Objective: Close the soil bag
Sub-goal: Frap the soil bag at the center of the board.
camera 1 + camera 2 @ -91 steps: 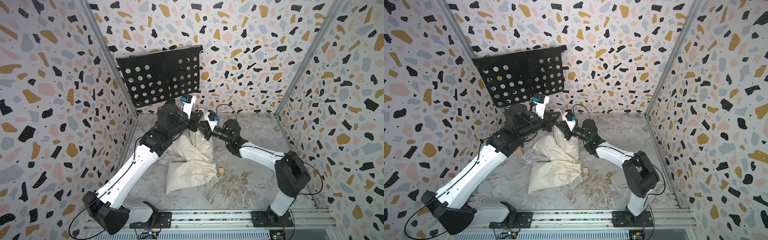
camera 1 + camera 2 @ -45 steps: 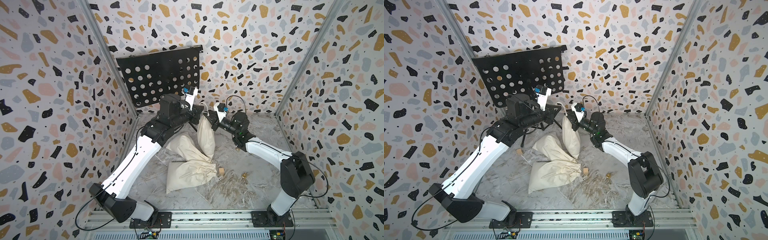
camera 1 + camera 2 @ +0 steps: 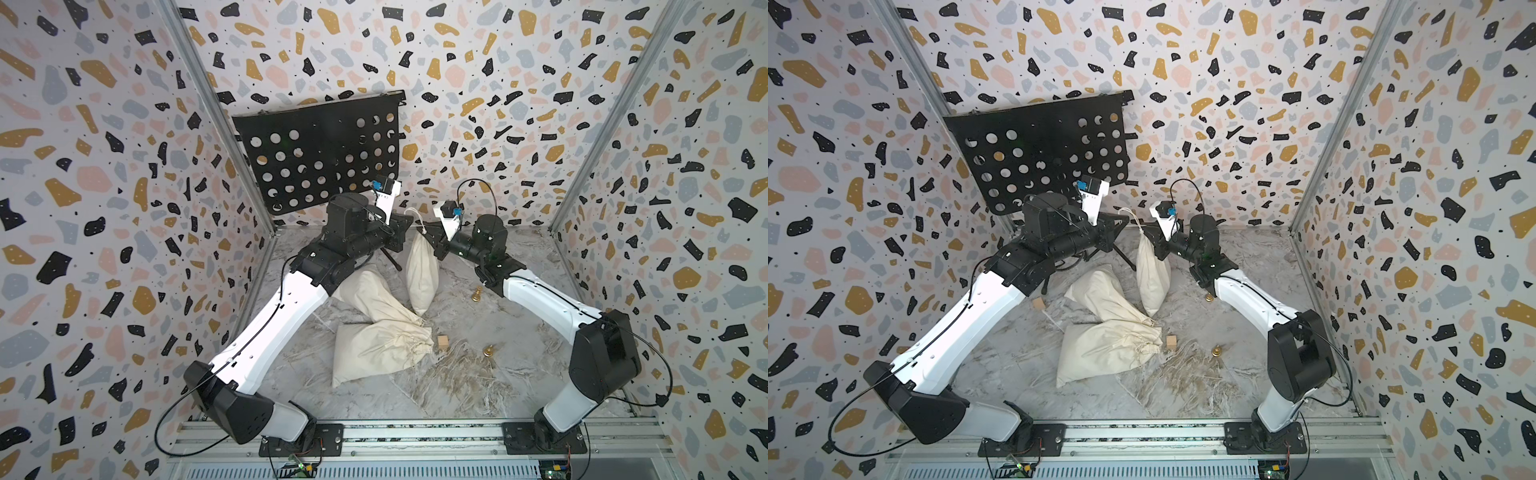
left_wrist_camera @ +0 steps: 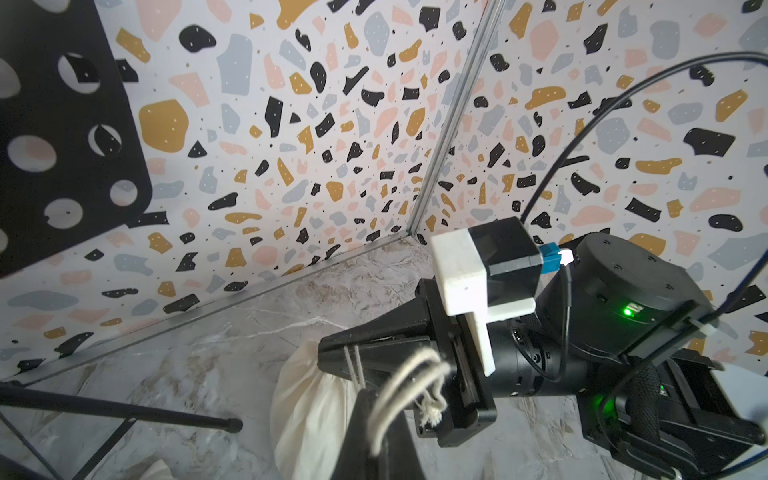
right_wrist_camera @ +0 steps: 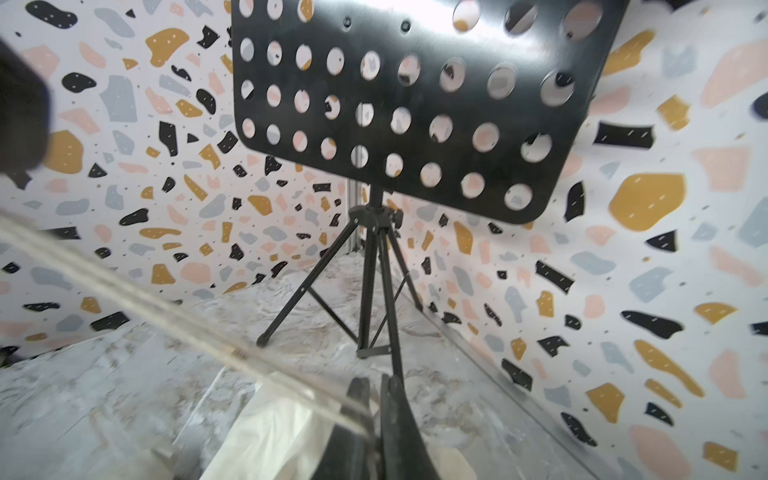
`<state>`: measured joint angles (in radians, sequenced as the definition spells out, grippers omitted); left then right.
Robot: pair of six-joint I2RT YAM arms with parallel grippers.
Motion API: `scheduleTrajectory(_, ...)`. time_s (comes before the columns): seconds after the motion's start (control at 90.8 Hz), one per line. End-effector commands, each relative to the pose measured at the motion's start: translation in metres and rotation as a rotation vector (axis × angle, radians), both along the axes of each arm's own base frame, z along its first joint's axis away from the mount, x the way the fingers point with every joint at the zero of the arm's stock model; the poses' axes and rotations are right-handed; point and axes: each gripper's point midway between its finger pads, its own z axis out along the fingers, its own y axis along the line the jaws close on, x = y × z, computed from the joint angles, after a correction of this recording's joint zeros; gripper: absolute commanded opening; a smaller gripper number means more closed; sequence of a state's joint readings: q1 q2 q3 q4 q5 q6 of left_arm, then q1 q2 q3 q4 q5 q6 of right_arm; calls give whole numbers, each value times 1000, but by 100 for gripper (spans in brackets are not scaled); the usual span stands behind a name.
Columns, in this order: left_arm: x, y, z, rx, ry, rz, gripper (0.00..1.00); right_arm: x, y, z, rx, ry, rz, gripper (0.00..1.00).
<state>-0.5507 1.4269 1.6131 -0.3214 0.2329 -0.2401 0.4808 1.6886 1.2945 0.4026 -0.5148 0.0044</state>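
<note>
The soil bag (image 3: 422, 274) is a cream cloth sack that hangs upright by its gathered neck between my two grippers, its lower tip near the floor, as both top views show (image 3: 1152, 278). My left gripper (image 3: 409, 229) is shut on the bag's drawstring (image 4: 409, 380), whose loop and knotted end curl over its fingers (image 4: 365, 419). From the other side my right gripper (image 3: 429, 233) is shut on the drawstring too. A blurred cord (image 5: 166, 307) runs to its fingertips (image 5: 390, 399), with the sack (image 5: 274, 436) just below.
Two more cream sacks (image 3: 374, 295) (image 3: 374, 353) lie on the marble floor in front. Around them are a wooden cube (image 3: 443, 342) and two small golden pieces (image 3: 477, 294) (image 3: 488, 352). A black perforated music stand (image 3: 320, 153) stands at the back left on tripod legs (image 5: 374, 291).
The right gripper has drawn back toward the rear wall, while the left has barely moved. The sack has come up off the pile and now hangs upright between them.
</note>
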Motion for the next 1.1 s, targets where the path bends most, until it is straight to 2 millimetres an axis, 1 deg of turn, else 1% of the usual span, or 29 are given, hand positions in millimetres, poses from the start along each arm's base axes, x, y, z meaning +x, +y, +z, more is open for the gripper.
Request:
scheduleTrajectory(0.0,-115,66,202,-337,-542,-33,0,48,-141,-208,-340,566,-520,12)
scheduleTrajectory(0.055,-112,68,196,-329,-533,-17,0,43,-138,-212,-358,576,-499,13)
scheduleTrajectory(0.11,-109,70,190,-327,-524,2,0,42,-135,-210,-374,571,-480,15)
scheduleTrajectory(0.132,-108,71,189,-326,-522,10,0,38,-134,-213,-393,585,-471,15)
scheduleTrajectory(0.209,-104,75,185,-321,-516,31,0,33,-127,-213,-437,582,-442,16)
scheduleTrajectory(0.286,-103,81,186,-319,-520,50,0,29,-119,-220,-499,573,-426,18)
scheduleTrajectory(0.363,-105,85,193,-328,-534,51,0,29,-109,-228,-553,571,-410,18)
scheduleTrajectory(0.418,-109,87,198,-326,-539,47,0,28,-99,-232,-560,570,-392,18)
scheduleTrajectory(0.484,-115,90,199,-315,-539,47,0,31,-92,-236,-558,571,-391,17)
scheduleTrajectory(0.562,-126,98,201,-314,-559,61,0,38,-93,-238,-560,583,-428,14)
scheduleTrajectory(0.694,-146,114,206,-307,-608,95,0,51,-106,-242,-596,606,-527,10)
scheduleTrajectory(0.738,-150,119,204,-304,-616,109,0,58,-112,-240,-620,596,-565,10)
scheduleTrajectory(0.793,-153,125,202,-306,-628,134,0,70,-124,-232,-625,581,-617,10)
scheduleTrajectory(0.826,-155,128,201,-307,-634,145,0,79,-132,-224,-607,576,-644,10)
scheduleTrajectory(0.881,-154,130,196,-307,-631,154,0,94,-142,-205,-541,572,-670,8)
scheduleTrajectory(0.958,-149,128,188,-313,-606,159,0,114,-157,-172,-452,558,-701,7)
scheduleTrajectory(1.013,-147,127,184,-326,-599,157,0,123,-166,-148,-425,522,-721,7)
scheduleTrajectory(1.057,-146,126,181,-338,-597,151,0,126,-172,-133,-423,492,-730,7)
scheduleTrajectory(1.09,-146,126,180,-342,-600,150,0,126,-176,-126,-430,474,-739,7)
